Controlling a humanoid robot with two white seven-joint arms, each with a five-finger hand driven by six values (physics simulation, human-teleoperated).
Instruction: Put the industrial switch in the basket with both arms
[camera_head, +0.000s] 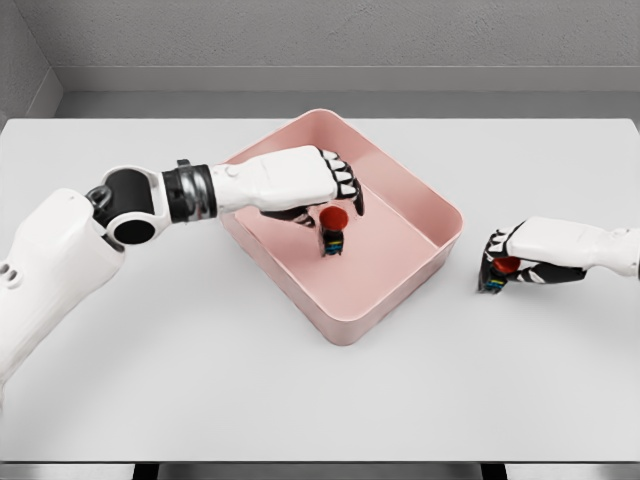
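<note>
White counter (300, 400) with a pink square basket (440, 215) sitting rotated near the counter's middle, a bit toward the far edge, one corner pointing at the near edge. Left arm comes in from the lower left and reaches over the basket's left rim; left hand (325, 185) hangs above the basket interior, palm down, fingers loosely curled downward and not gripping anything. Directly below its fingertips one industrial switch (333, 232) with a red round cap and dark body is upright in the air above the basket floor, roughly in the basket's middle; cannot tell if a fingertip touches the cap, looks just apart. Right arm enters from the right edge, low over the counter. Right hand (512, 258) is on the counter to the right of the basket, clear of its rim, fingers wrapped around a second industrial switch (500, 268), red cap showing between the fingers, dark body with some colored marks at the bottom, base at or just above the counter surface. That second switch is outside the basket, toward the counter's right edge.
</note>
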